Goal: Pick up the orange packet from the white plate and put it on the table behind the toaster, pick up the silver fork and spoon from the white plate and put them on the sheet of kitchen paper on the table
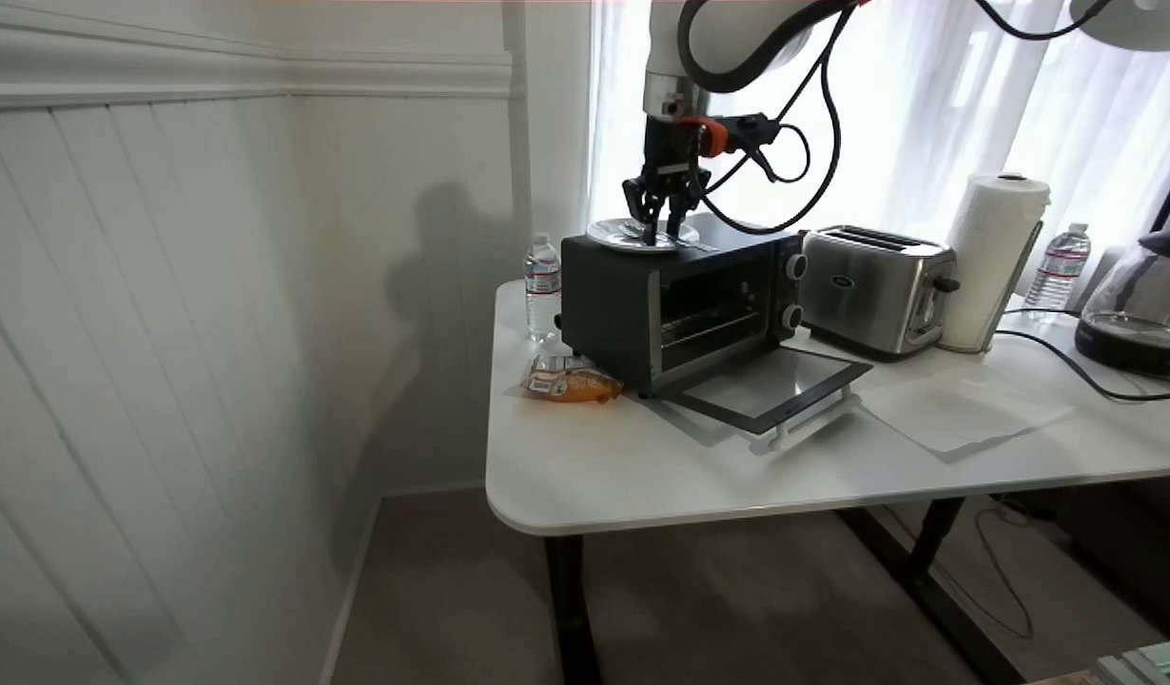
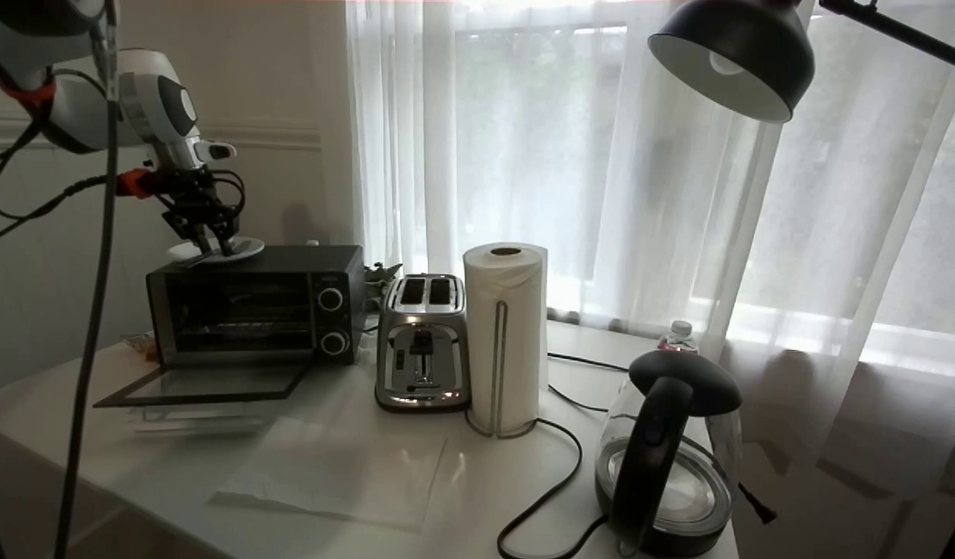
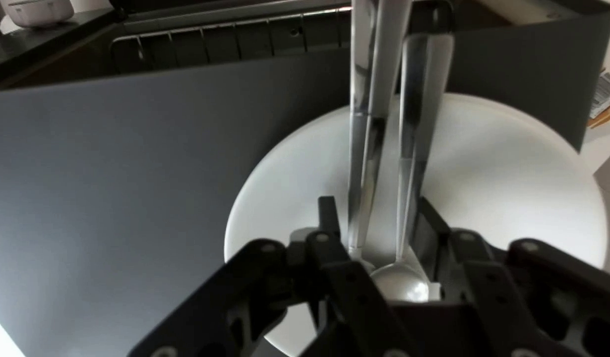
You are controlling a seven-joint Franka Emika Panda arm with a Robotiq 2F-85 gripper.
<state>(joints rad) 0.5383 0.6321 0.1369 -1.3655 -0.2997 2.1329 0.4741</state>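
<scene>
straddling the fork (image 3: 363, 134) and spoon (image 3: 413, 168) on the white plate (image 3: 523, 173), the gripper (image 3: 378, 218) stands half spread in wrist view, seemingly holding nothing; their long axes run across its closing direction | in an exterior view, orange packet (image 1: 574, 382) lies on bench (image 1: 642, 485) beside oven (image 1: 609, 309) | in an exterior view, oven door (image 2: 213, 382) lies between gripper and kitchen paper sheet (image 2: 334, 470), perhaps hindering

black oven (image 1: 618, 309): door (image 1: 770, 385) lowered | paper roll (image 2: 523, 341): upright | kettle (image 2: 652, 454): lidded | bottles (image 1: 543, 290): two, upright | lamp (image 2: 745, 50): tilted
</scene>
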